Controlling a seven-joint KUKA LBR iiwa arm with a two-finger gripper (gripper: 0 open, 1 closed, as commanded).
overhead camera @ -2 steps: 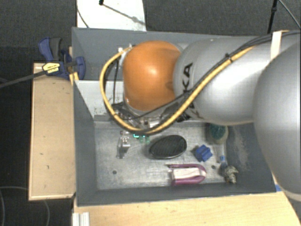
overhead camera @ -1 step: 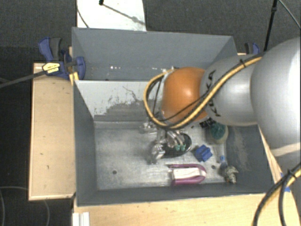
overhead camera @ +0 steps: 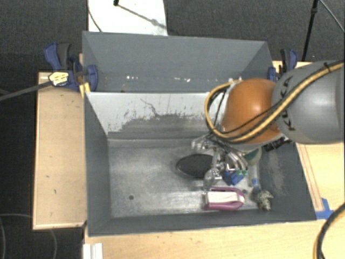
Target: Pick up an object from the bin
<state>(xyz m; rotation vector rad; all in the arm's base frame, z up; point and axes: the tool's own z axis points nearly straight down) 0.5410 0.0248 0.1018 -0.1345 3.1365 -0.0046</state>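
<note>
Jaws beside pink box [overhead camera: 222,199] (front right)

I see dark grey carpet [overhead camera: 32,26] far and left, a pale wooden tabletop [overhead camera: 59,161] on the left, a white sheet [overhead camera: 145,9] lying far back, and a thin cable [overhead camera: 21,89] trailing in from the left.

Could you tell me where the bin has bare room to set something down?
The left half of the bin is bare, from its left wall to the black oval object. The front right is crowded: the gripper, a pink-and-white packet, a blue piece and a small grey thing sit close together.
</note>
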